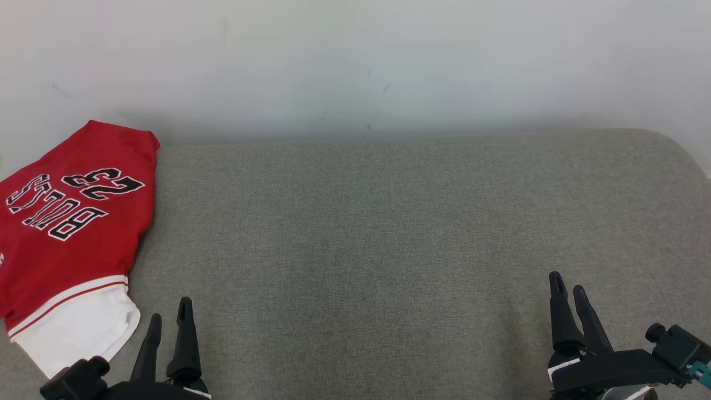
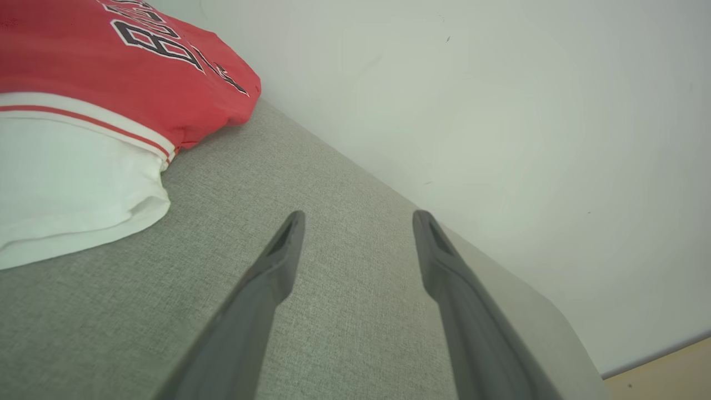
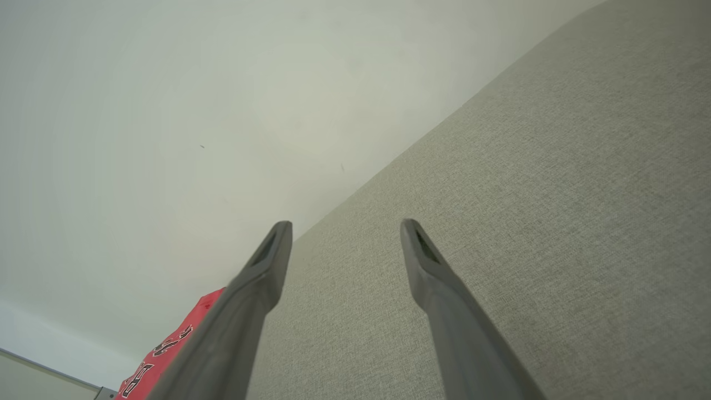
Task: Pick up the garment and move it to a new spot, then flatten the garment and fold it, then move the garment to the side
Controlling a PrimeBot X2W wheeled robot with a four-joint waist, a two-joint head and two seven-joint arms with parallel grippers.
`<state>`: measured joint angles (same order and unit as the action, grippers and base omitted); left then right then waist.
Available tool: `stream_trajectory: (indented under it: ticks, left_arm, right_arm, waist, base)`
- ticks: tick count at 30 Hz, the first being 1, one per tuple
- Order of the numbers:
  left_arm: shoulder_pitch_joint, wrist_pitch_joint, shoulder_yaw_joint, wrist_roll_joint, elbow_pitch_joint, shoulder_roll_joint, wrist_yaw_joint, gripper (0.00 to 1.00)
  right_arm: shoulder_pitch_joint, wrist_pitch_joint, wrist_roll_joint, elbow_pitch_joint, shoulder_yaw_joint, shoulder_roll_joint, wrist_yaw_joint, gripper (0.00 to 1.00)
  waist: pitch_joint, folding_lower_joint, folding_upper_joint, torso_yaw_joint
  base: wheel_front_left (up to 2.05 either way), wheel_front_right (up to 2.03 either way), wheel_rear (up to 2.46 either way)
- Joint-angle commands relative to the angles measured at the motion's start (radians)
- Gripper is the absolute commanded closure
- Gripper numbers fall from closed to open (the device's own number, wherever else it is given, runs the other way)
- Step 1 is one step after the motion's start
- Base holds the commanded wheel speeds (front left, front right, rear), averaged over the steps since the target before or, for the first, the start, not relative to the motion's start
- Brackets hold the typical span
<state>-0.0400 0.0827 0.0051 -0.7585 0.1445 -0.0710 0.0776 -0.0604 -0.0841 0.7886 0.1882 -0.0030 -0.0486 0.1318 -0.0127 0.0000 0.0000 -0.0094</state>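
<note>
The garment [image 1: 72, 222] is a red jersey with black-and-white lettering and a white panel at its near end, set off by a red stripe. It lies as a compact, roughly rectangular bundle at the far left of the grey fabric-covered bench [image 1: 389, 233], with its far end close up against the pale wall [image 1: 355, 66]. Its edges look rounded and doubled over rather than spread, so I read it as folded. Its place off to one side fits the last part of the task, where a finished bundle sits out of the working middle.

The left pincer [image 1: 169, 310] sits low at the near edge, just beside the white end of the garment but apart from it. Its fingers are spread wide, and in the left wrist view only grey fabric shows between them. The right pincer [image 1: 567, 282] sits low at the near right, well apart from the garment, and is equally wide and empty.

Both being empty and clear of the cloth suggests there is nothing more to hold, so I judge the job done or very nearly so. If the bundle needs a last nudge or smoothing, the left pincer is the natural one to use, being much the closer
</note>
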Motion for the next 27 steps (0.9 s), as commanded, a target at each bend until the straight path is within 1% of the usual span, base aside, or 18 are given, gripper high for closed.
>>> stream_trajectory:
  ticks: [1, 9, 10, 27]
  left_arm:
    - [-0.004, 0.012, -0.005, 0.044, -0.019, -0.009, -0.005, 0.0]
    - [0.007, 0.036, -0.019, 0.14, -0.031, -0.019, -0.008, 0.0]
    - [0.007, 0.036, -0.019, 0.14, -0.031, -0.019, -0.008, 0.0]
    - [0.026, 0.086, -0.039, 0.333, -0.062, -0.034, -0.022, 0.0]
  right_arm:
    - [-0.006, -0.011, -0.044, -0.014, 0.003, -0.003, -0.001, 0.0]
    - [-0.002, -0.036, -0.156, -0.016, 0.007, -0.002, -0.001, 0.0]
    - [-0.002, -0.036, -0.156, -0.016, 0.007, -0.002, -0.001, 0.0]
    - [0.004, -0.085, -0.367, -0.025, 0.023, -0.002, -0.001, 0.0]
  waist:
    - [0.0, 0.0, 0.0, 0.0]
    - [0.001, 0.0, 0.0, 0.002]
    - [0.001, 0.0, 0.0, 0.002]
    - [-0.002, 0.0, 0.0, 0.004]
  base:
    - [0.0, 0.0, 0.0]
    - [0.0, 0.0, 0.0]
    - [0.0, 0.0, 0.0]
    - [0.0, 0.0, 0.0]
